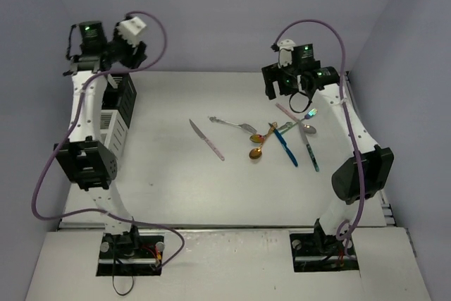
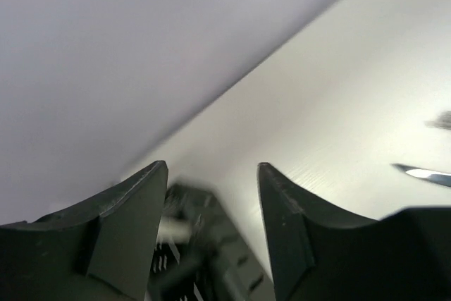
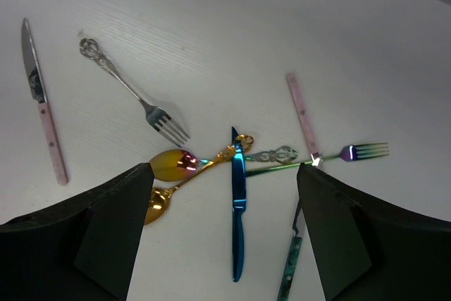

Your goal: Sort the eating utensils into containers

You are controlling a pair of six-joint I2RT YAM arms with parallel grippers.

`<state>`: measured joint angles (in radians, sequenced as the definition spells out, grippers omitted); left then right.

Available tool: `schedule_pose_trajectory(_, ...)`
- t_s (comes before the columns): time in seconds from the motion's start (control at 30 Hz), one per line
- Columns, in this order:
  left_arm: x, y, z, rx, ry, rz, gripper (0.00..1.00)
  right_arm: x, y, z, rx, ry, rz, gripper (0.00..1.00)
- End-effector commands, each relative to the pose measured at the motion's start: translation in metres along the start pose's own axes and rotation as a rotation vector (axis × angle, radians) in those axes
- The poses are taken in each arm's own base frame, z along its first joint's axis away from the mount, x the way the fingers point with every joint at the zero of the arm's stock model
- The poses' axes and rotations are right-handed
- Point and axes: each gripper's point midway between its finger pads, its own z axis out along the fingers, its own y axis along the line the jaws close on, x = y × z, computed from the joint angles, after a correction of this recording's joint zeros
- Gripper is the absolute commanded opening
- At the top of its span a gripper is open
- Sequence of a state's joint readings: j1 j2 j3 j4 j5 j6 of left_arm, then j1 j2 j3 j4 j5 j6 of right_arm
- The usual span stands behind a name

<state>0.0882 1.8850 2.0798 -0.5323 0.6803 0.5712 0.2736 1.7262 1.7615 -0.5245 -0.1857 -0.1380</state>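
Eating utensils (image 1: 258, 147) lie scattered on the right half of the white table (image 1: 169, 188), well apart from the two caddies at its left edge. The black caddy (image 1: 128, 96) stands toward the far-left corner, and the white caddy (image 1: 116, 132) is just beside it on the near side, partly hidden by the left arm. The left gripper (image 2: 211, 170) hangs over the black caddy with its fingers spread and nothing between them. A pale, blurred shape shows inside the slats below, too unclear to name. Over the far-right part of the table, the right gripper (image 3: 225, 167) also has its fingers spread wide and empty above the main cluster. In that cluster, two gold spoons (image 3: 176, 165) lie side by side, their handles reaching toward a blue knife (image 3: 238, 209). An iridescent fork (image 3: 363, 151) with a green handle passes under or over the knife; which one cannot be told. A pink-handled piece (image 3: 304, 114) meets the fork's neck, and a green-handled knife (image 3: 290, 276) lies nearer the right edge. An ornate silver fork (image 3: 130, 93) rests alone on the cluster's far-left side. A pink-handled knife (image 3: 41, 100) lies by itself nearest the table's middle.
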Motion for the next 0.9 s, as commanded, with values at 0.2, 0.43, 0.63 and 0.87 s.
schedule_pose_trajectory(0.2,-0.006,-0.217,0.092,0.669,-0.024,0.270,0.51,-0.006,-0.022,-0.034,-0.006,-0.085,0.054,0.81)
schedule_pose_trajectory(0.43,0.003,-0.297,0.130,0.887,-0.088,0.222,0.51,0.007,-0.026,-0.037,-0.002,-0.066,0.066,0.81)
schedule_pose_trajectory(0.63,0.023,-0.333,0.147,0.977,-0.080,0.189,0.52,0.016,-0.029,-0.036,-0.003,-0.049,0.071,0.80)
schedule_pose_trajectory(0.87,0.044,-0.358,0.164,1.002,-0.013,0.194,0.52,0.019,-0.029,-0.036,-0.013,-0.045,0.075,0.80)
